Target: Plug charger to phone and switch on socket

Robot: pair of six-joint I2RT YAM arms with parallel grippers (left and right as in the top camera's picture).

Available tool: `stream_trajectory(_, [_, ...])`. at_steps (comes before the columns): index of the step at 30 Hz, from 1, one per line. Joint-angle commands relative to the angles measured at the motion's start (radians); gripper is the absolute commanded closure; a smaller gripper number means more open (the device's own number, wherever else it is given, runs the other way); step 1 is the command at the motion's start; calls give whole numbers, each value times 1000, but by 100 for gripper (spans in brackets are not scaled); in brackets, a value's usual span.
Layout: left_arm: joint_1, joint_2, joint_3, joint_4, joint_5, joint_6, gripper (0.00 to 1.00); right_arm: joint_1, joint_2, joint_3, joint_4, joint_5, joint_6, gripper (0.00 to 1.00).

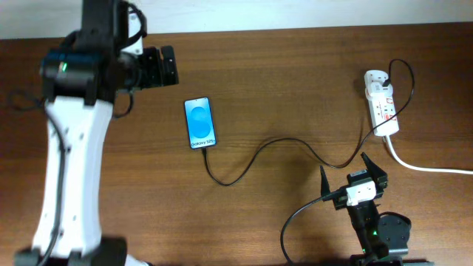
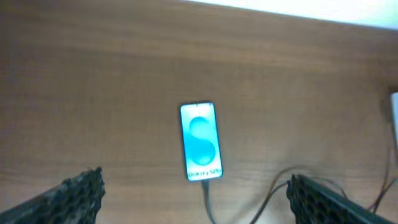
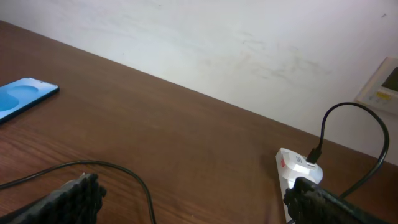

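The phone (image 1: 199, 123) lies flat mid-table with its blue screen up; it also shows in the left wrist view (image 2: 201, 141) and at the left edge of the right wrist view (image 3: 22, 95). The black charger cable (image 1: 270, 151) runs from the phone's near end across the table to the white socket (image 1: 382, 103), where its other end is plugged in at the far end (image 3: 315, 153). The cable meets the phone's bottom edge (image 2: 206, 190). My left gripper (image 1: 164, 66) is open, above the table, far-left of the phone. My right gripper (image 1: 353, 171) is open near the table's front, short of the socket.
The socket's thick white cord (image 1: 429, 167) runs off to the right edge. A white wall (image 3: 217, 43) stands behind the table, with a small wall panel (image 3: 382, 84) at the right. A black cable (image 1: 295, 222) trails from the right arm.
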Motion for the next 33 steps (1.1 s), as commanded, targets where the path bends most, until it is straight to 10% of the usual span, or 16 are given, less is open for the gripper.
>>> stream_trajectory(1, [5,-184,-256,147,-19,10,1,9,-12,-5,-7,12,7,2])
stream_trajectory(24, [75,-1067,-1523,1126,8,269,1,9,-12,-5,-7,12,7,2])
stream_trajectory(33, [75,-1341,-1825,1279,8,403,1,9,-12,-5,-7,12,7,2])
